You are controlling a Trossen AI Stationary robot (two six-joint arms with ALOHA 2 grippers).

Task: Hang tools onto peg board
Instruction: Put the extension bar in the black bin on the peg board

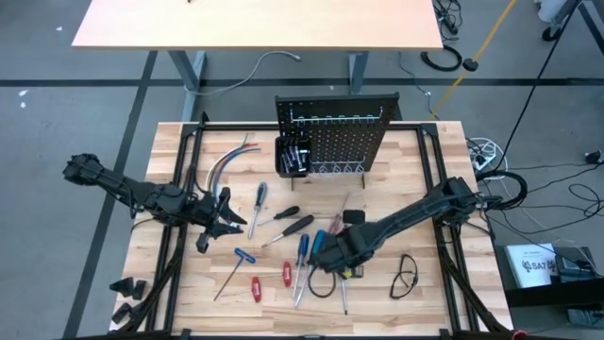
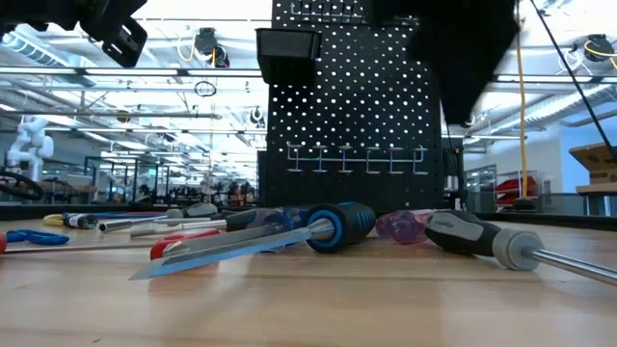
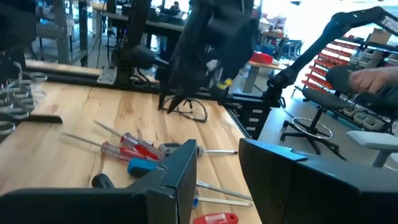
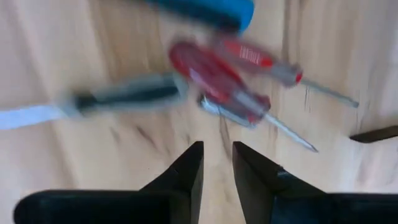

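The black peg board [image 1: 338,130] stands upright at the table's far middle, with a small black bin [image 1: 292,157] on its front; it also shows in the low view [image 2: 357,106]. Several screwdrivers lie flat on the table in front of it, with blue [image 1: 302,249], red [image 1: 286,274] and black [image 1: 299,225] handles. My left gripper [image 1: 223,221] is open and empty at the left of the tools, its fingers [image 3: 180,165] apart. My right gripper [image 1: 321,259] hovers over the tools with a narrow gap between its fingers [image 4: 194,163], above a red-handled screwdriver [image 4: 214,73], touching nothing.
A bundle of coloured wires [image 1: 226,161] lies at the left of the peg board. A pair of black glasses lies at the near right. Black frame rails [image 1: 179,189] run along both sides of the table. A second wooden table [image 1: 255,24] stands beyond.
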